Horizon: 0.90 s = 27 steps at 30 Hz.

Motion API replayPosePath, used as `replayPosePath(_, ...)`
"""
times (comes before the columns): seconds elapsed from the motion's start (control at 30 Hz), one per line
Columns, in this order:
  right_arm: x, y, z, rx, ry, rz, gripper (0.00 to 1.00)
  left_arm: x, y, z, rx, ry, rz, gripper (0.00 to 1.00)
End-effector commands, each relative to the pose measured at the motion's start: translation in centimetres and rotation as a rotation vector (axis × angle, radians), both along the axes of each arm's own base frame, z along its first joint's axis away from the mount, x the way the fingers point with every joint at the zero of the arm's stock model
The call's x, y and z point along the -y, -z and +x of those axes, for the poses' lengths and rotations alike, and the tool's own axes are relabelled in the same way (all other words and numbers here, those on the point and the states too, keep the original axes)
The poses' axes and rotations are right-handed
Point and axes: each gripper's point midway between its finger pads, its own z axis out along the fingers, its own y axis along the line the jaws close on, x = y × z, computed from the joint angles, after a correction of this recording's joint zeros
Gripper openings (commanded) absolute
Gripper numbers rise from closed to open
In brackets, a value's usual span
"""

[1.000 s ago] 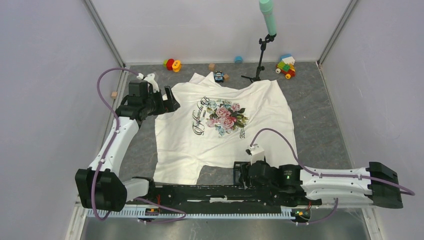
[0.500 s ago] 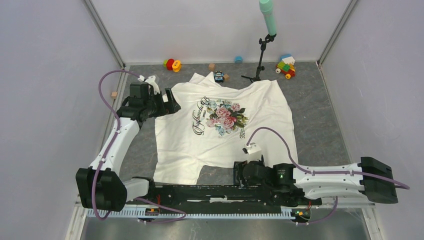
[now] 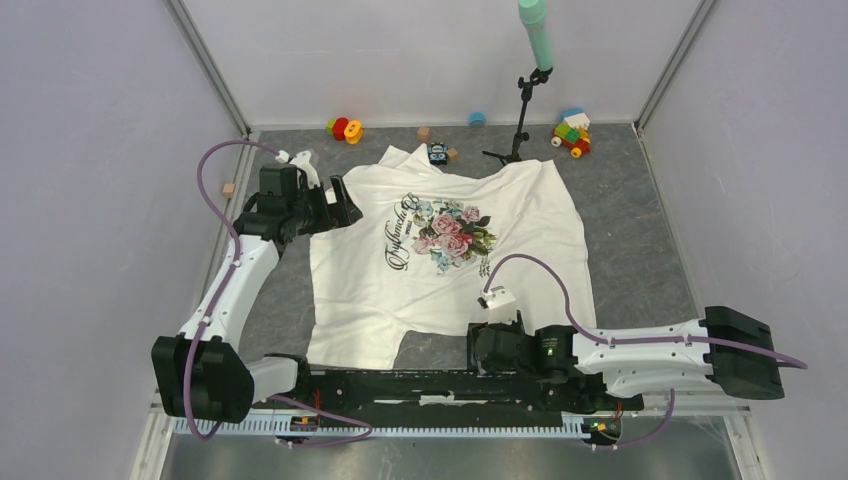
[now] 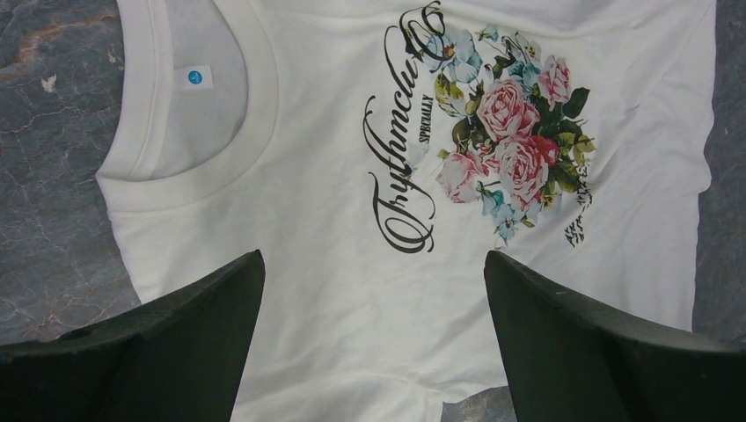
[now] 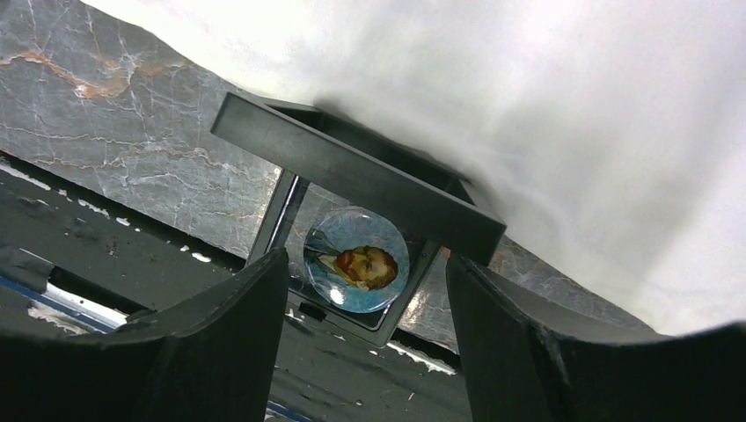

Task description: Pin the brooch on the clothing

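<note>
The white T-shirt (image 3: 450, 250) lies flat on the grey table with its rose print and black script up; it also fills the left wrist view (image 4: 352, 290). The brooch (image 5: 356, 259), a small round bluish disc with a portrait, sits in a black square frame holder (image 5: 352, 171) at the shirt's near hem. My right gripper (image 5: 365, 277) is open, its jaws standing on either side of the brooch, not touching it. In the top view the right gripper (image 3: 478, 348) covers the holder. My left gripper (image 3: 345, 205) is open and empty over the shirt's left shoulder.
Toys lie along the back edge: a red-and-yellow toy (image 3: 345, 128), a small black-and-blue toy (image 3: 437, 153), a coloured block toy (image 3: 572, 133), small wooden cubes. A black stand (image 3: 520, 115) holds a green cylinder behind the shirt. A black rail (image 3: 420, 385) runs along the near edge.
My right arm has slid left along the near edge, bringing the gripper closer over the holder. The left arm has barely moved.
</note>
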Motion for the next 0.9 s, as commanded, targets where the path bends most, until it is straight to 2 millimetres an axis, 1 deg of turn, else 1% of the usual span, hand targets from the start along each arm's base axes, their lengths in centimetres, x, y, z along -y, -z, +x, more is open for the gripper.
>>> replayPosePath(0.0, -0.77, -1.12, 0.48, 0.022, 0.026, 0.017, 0.7, 0.58, -0.72, 0.29, 0.029, 0.006, -0.033, 1.0)
replayPosePath(0.1, -0.75, -0.88, 0.42, 0.017, 0.025, 0.002, 0.71, 0.67, -0.68, 0.24, 0.027, 0.01, -0.038, 1.0)
replayPosePath(0.17, -0.66, -0.77, 0.36, 0.011, 0.028, -0.011, 0.74, 0.68, -0.61, 0.25, 0.025, 0.009, -0.038, 1.0)
replayPosePath(0.27, -0.43, -0.58, 0.33, 0.006, 0.035, -0.028, 0.75, 0.71, -0.59, 0.22, 0.023, 0.01, -0.041, 1.0)
replayPosePath(0.53, 0.07, -0.66, 0.44, 0.01, 0.062, -0.014, 0.6, 0.74, -0.42, 0.3, 0.019, 0.01, -0.041, 1.0)
replayPosePath(0.87, 0.1, -0.8, 0.58, 0.019, 0.066, -0.005, 0.4, 0.73, -0.39, 0.27, 0.018, 0.01, -0.041, 1.0)
